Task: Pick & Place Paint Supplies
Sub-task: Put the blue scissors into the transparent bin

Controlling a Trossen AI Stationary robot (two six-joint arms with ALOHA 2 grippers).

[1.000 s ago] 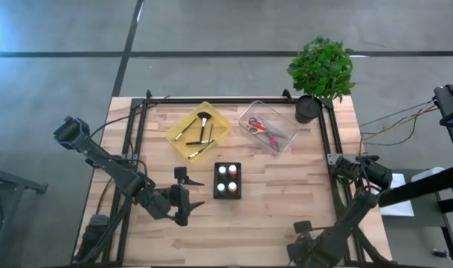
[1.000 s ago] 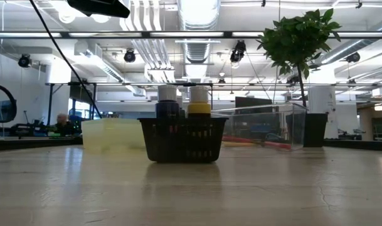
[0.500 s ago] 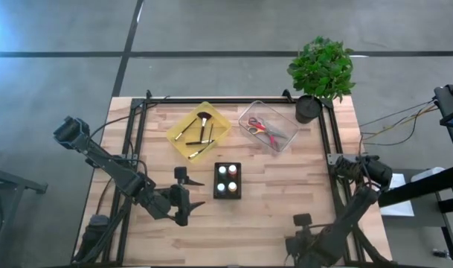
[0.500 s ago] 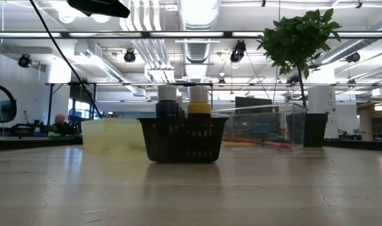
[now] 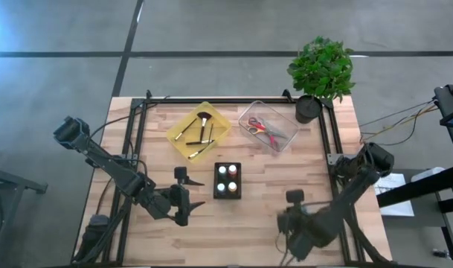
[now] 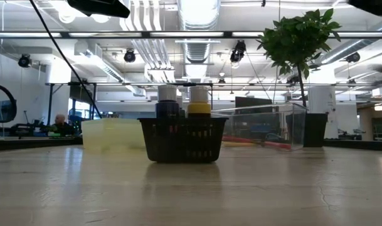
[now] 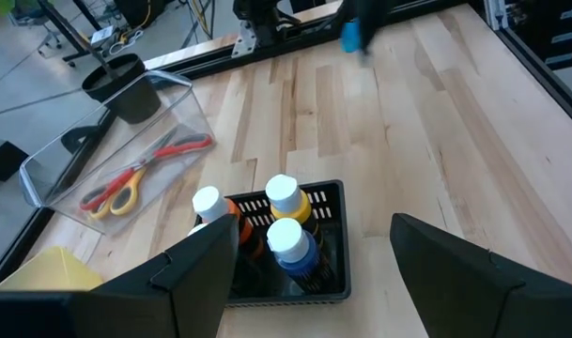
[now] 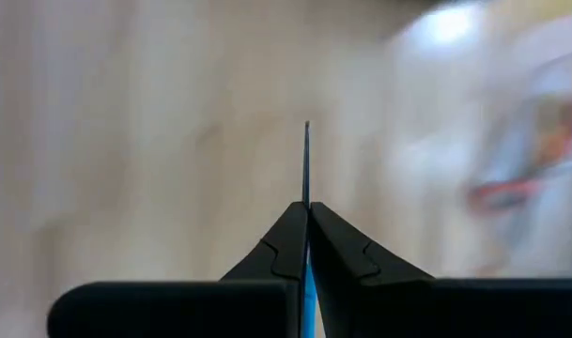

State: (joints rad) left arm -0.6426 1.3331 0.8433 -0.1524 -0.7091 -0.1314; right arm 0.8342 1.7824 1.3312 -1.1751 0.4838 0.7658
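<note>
A black basket in the middle of the table holds several paint bottles with white tops. A yellow bin holds the dark-handled brushes. A clear bin holds the red- and yellow-handled scissors. My left gripper hovers open just left of the basket, pointing at it. My right gripper is near the table's near right corner, shut on blue-handled scissors. My right gripper pinches the blue-handled scissors between its two fingers. They show edge-on as a thin dark strip sticking out forward past the fingertips, with blue farther back. The scissors are lifted clear of the table.
A potted plant stands at the far right corner, beside the clear bin. Black rails run along the table's left, far and right sides. Bare wood lies near the basket and to its right.
My right arm has swung from the near right corner toward the table's middle, moving left and toward the far edge, fast enough to blur. The left arm and the bins have kept still.
</note>
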